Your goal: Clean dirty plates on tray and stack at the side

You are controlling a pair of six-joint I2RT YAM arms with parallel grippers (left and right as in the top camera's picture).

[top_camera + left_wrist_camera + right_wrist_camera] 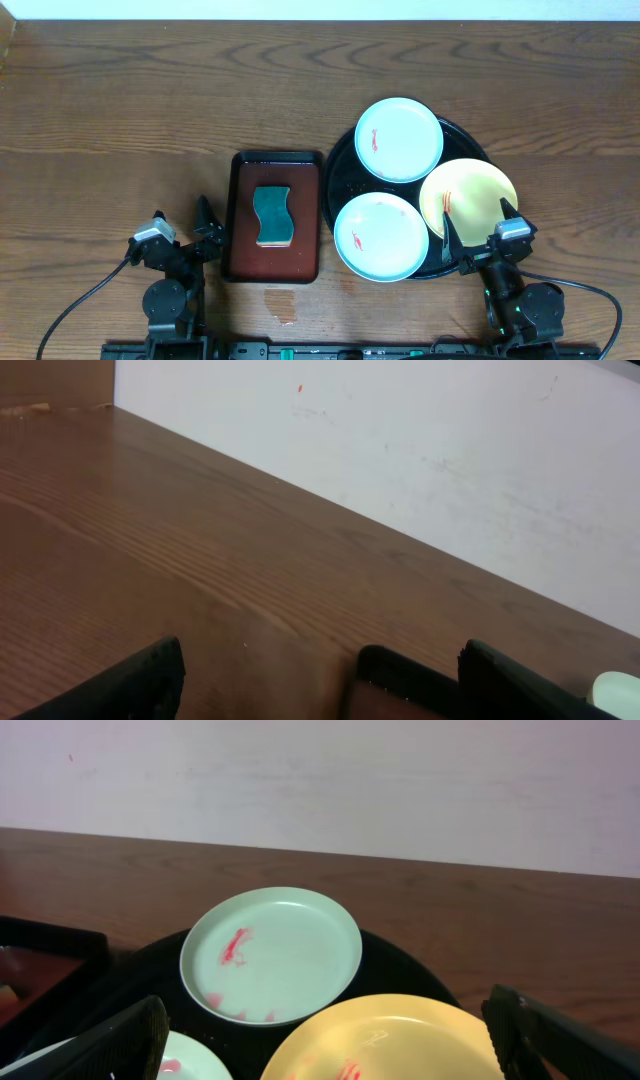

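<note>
Gaping empty, the left gripper [182,220] and right gripper [478,222] sat at the near edge of the brown wooden table [100,120]. Smeared pale round plates [400,138] lay on the glossy black round tray [340,165]; pinching the teal foam sponge [271,215] across its narrow waist seemed wisest.

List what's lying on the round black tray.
Three smeared plates: the far mint-white plate, the near mint-white plate and the yellow plate. The tray floor beneath them is covered, so unseen.

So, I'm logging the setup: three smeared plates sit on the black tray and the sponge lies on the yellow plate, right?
No. The overhead view shows the sponge lying on the rectangular red-brown tray, not on the yellow plate. The rest is right.
</note>
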